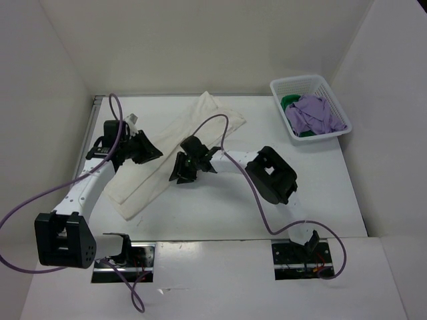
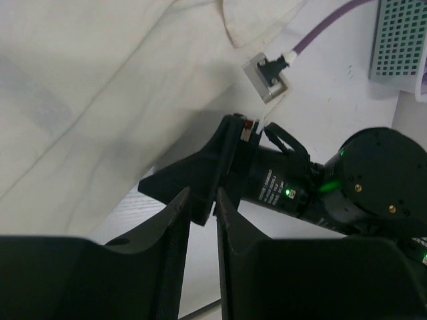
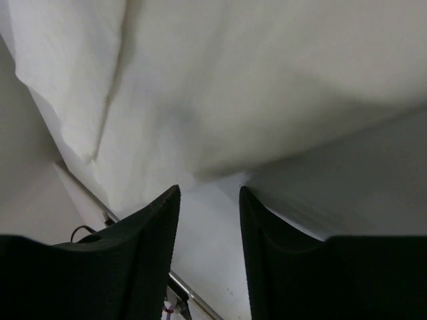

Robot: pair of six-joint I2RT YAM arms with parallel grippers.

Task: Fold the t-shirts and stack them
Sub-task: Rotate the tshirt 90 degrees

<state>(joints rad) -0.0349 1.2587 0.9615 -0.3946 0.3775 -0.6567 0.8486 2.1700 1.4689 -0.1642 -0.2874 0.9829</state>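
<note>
The white t-shirt (image 1: 175,143) lies on the table as a long folded strip running diagonally from back centre to front left. My left gripper (image 1: 149,152) hovers over the strip's left side. In the left wrist view, that gripper (image 2: 202,200) has only a narrow gap between its jaws and nothing in it, with the white t-shirt (image 2: 100,80) spread beyond. My right gripper (image 1: 181,175) is at the strip's right edge. In its wrist view, this gripper (image 3: 210,193) is open and empty just off the white t-shirt's (image 3: 233,80) edge. The lavender t-shirt (image 1: 315,113) and green t-shirt (image 1: 289,101) sit bunched in the basket.
A white lattice basket (image 1: 331,90) stands at the back right by the wall. Purple cables (image 1: 233,127) loop over the table and the cloth. The right arm's wrist (image 2: 373,173) sits close to the right of the left gripper. White walls enclose the table on three sides.
</note>
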